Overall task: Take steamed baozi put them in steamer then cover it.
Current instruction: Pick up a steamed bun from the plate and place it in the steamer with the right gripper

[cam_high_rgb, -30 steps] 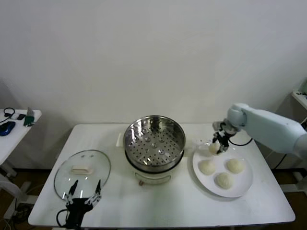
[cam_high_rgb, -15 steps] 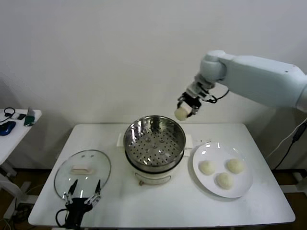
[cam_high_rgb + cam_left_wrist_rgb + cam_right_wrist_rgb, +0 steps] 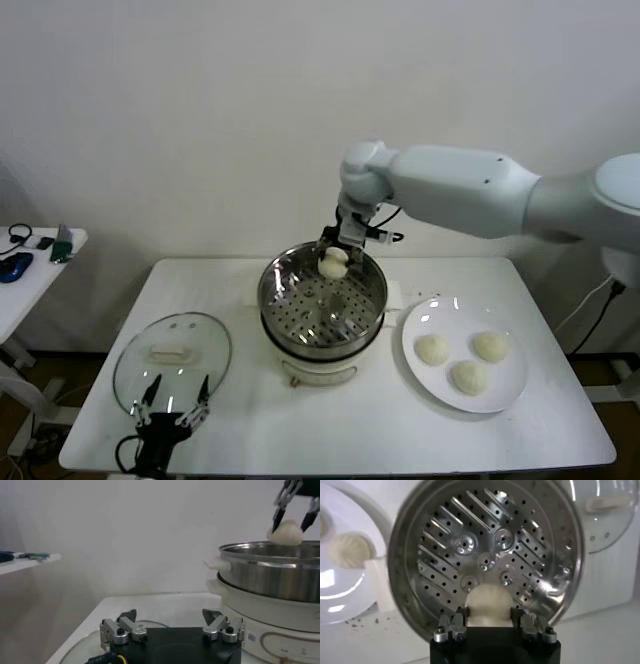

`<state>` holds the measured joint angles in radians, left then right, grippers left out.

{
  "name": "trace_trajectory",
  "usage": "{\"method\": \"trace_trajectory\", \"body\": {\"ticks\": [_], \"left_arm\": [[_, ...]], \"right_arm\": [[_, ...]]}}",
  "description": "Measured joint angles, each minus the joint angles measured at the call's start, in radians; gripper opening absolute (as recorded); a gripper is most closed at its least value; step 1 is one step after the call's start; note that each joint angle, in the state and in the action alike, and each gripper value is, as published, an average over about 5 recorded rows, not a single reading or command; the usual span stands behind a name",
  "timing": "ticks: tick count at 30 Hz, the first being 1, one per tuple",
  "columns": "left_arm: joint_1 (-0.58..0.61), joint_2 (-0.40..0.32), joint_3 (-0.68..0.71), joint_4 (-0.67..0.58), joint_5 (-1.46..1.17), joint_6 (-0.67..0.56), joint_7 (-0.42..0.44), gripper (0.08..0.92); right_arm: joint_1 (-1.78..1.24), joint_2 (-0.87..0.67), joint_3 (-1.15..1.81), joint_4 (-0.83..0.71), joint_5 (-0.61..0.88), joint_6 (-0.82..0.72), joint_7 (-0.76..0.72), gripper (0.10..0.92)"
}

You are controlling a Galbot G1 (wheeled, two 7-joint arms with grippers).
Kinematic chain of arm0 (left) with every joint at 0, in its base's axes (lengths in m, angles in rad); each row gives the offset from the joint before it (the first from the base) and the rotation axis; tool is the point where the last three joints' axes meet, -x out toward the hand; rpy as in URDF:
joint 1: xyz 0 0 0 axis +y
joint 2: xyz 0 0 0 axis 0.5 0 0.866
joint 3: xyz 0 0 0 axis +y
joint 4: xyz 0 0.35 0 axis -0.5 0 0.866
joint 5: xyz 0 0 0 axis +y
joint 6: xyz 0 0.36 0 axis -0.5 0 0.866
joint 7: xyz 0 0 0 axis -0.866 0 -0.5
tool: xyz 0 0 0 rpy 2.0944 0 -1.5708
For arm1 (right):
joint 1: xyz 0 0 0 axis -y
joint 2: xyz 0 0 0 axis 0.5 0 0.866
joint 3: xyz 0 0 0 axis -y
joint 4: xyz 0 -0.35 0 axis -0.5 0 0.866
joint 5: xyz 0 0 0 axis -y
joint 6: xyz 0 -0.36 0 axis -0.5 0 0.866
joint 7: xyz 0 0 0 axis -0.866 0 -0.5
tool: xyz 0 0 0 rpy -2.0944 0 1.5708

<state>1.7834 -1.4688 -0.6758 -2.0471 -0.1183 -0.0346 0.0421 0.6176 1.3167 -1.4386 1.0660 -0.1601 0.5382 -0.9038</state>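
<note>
White worktop point(image 3: 250, 440) against a pale wall: one baozi point(image 3: 333, 264) held over the steamer point(image 3: 322, 290).

Right hand point(image 3: 334, 256) is clamped on that bun just above the far side of the steamer's perforated floor, which holds no buns. Three more buns point(image 3: 465, 376) lie on the white plate point(image 3: 505, 395) to the steamer's right. Left hand point(image 3: 175, 412) hangs at the near edge with fingers spread wide, over the near rim of the glass cover point(image 3: 172, 360), which lies flat to the steamer's left.
</note>
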Motion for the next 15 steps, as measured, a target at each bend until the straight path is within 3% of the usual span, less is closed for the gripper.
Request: {"method": "trace_trajectory", "body": {"ticks": [7,15], "left_arm": [[-0.007,-0.006,-0.001,0.007,0.004,-0.001,-0.002,0.823],[-0.002,-0.010,-0.001,0.005,0.007,-0.002,-0.004,0.823]], "right_arm": [[-0.077,0.053,0.027,-0.102,-0.069,0.050,0.030,0.589],[-0.088,0.063,0.041,-0.145,-0.044,0.076,0.045,0.772]]}}
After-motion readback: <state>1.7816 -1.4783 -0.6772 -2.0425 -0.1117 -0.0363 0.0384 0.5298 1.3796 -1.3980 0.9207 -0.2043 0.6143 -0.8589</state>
